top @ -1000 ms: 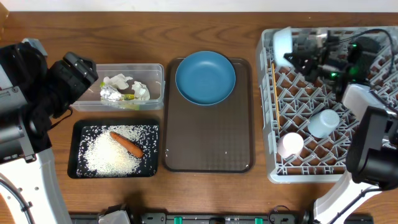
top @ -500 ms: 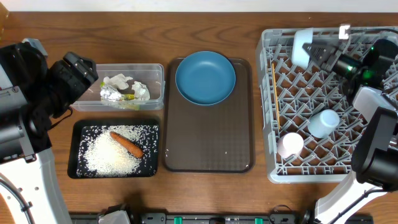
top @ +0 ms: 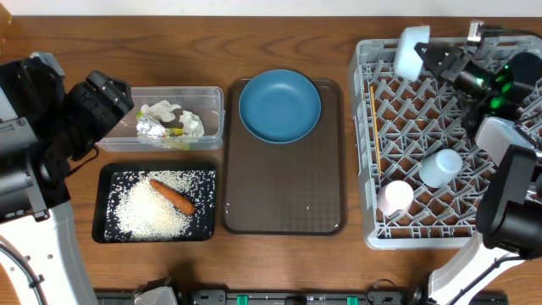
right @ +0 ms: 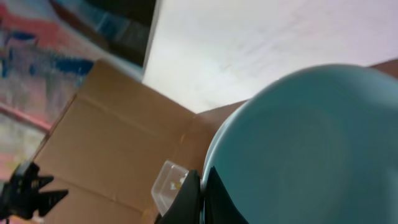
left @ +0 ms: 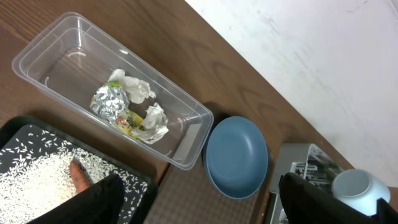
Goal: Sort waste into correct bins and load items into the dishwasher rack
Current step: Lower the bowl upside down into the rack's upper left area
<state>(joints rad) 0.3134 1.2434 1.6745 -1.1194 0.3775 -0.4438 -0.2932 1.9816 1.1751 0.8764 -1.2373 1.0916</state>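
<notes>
My right gripper (top: 434, 58) is shut on the rim of the white bowl with light blue inside (top: 412, 49), held tilted above the far edge of the grey dishwasher rack (top: 474, 127). In the right wrist view the bowl (right: 311, 143) fills the lower right of the frame with my gripper (right: 202, 186) pinching its rim. My left gripper (top: 106, 100) is open and empty above the clear tub (top: 213, 91), which holds paper wads (left: 134, 87) and a wrapper (left: 112, 102). The black tray (top: 103, 178) holds rice (top: 135, 212) and a carrot (top: 173, 196). The dark blue plate (top: 279, 105) sits on the brown tray.
The rack holds a light blue cup (top: 441, 167), a pale pink cup (top: 395, 197) and chopsticks (top: 373, 127) along its left side. The brown serving tray (top: 284, 186) lies between the bins and the rack. The left arm's body fills the left edge.
My right gripper has carried the bowl right and toward the rack's far edge, lifting and tilting it. The left arm has not moved.
</notes>
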